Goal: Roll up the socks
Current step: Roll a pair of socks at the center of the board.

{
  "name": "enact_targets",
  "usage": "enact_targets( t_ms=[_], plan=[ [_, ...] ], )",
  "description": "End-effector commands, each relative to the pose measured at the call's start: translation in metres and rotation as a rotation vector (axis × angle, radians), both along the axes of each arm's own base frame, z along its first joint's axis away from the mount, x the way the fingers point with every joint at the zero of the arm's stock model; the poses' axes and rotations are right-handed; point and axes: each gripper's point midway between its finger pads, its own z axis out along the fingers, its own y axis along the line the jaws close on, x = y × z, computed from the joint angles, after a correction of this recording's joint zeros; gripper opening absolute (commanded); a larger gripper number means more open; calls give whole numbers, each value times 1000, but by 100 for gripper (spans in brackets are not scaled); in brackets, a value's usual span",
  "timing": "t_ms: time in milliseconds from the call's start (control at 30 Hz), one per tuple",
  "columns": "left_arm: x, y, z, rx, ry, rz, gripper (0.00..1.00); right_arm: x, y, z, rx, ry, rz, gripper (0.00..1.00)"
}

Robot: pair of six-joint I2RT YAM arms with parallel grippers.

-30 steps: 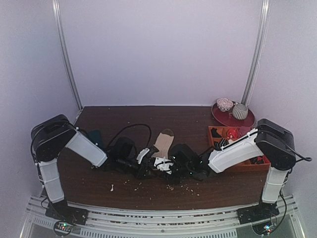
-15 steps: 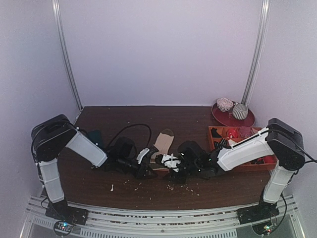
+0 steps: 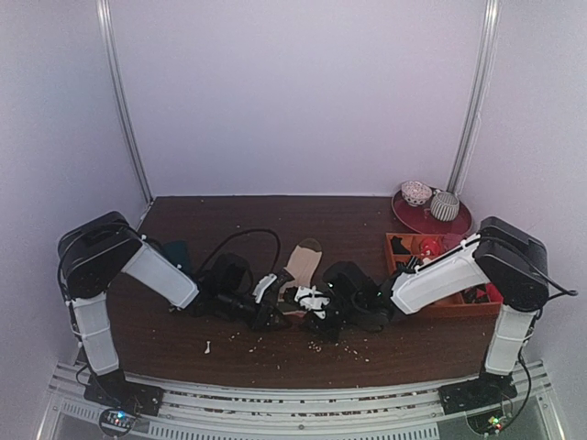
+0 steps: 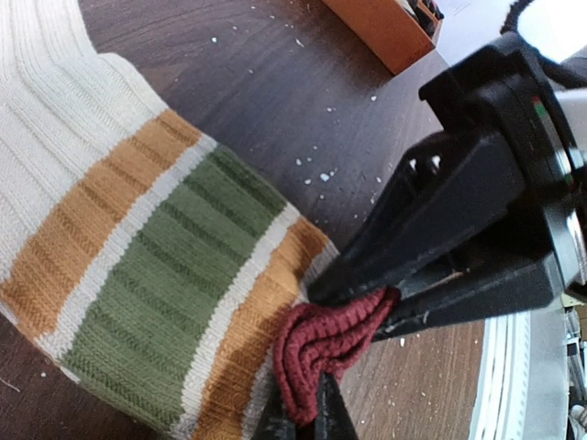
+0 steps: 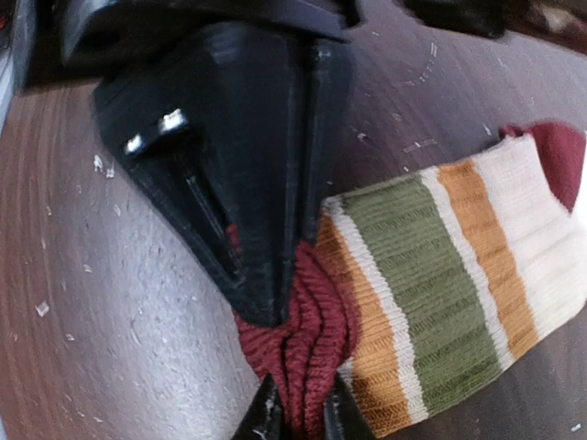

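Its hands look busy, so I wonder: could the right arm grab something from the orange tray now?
Probably not yet. The right gripper is shut on the socks at their dark-red end, so it must let go first; the orange tray sits close beside that arm.

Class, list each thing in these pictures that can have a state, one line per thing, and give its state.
socks, lying mostly flat, not yet rolled, dark red end bunched up
left gripper, shut on the socks' dark red end
right gripper, shut on that same end
patterned bowl and striped cup, sitting on the red plate
orange bin, open-topped, partly hidden by the right arm
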Motion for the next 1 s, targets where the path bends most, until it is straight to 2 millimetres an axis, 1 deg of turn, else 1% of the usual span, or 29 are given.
enact_targets(
  t_ms=[0, 33, 100, 200, 267, 333, 400, 467, 533, 600, 633, 700, 833, 967],
  plan=[
    [-31, 40, -55, 229, 134, 19, 21, 5, -2, -5, 49, 135, -70, 9],
    [-29, 40, -51, 222, 116, 21, 27, 5, -4, -5, 72, 176, -88, 7],
    [-23, 38, -41, 202, 61, 27, 31, 6, -9, -3, 122, 289, -124, 5],
    [-13, 38, -19, 171, -62, 31, 48, 9, -20, -4, 188, 522, -202, 4],
    [-4, 38, 3, 134, -170, 44, 56, 6, -26, -11, 200, 657, -243, 4],
    [5, 39, 22, 106, -275, 61, 60, 4, -35, -22, 177, 762, -311, 4],
    [11, 42, 40, 71, -386, 78, 60, 0, -42, -31, 146, 843, -364, 4],
    [12, 41, 58, 30, -513, 70, 60, -3, -47, -38, 108, 883, -406, 4],
    [10, 40, 75, -12, -639, 55, 60, -5, -52, -43, 73, 900, -431, 4],
    [10, 38, 92, -63, -736, 49, 60, -4, -53, -44, 46, 890, -437, 4],
    [10, 36, 95, -77, -763, 36, 61, -3, -53, -41, 40, 879, -430, 3],
    [10, 28, 98, -94, -787, -6, 61, 1, -51, -35, 30, 851, -414, 4],
    [12, 10, 95, -126, -791, -64, 59, 8, -49, -22, -28, 758, -351, 4],
    [17, 6, 95, -124, -794, -61, 56, 15, -37, 2, -24, 667, -264, 4]
  ],
)
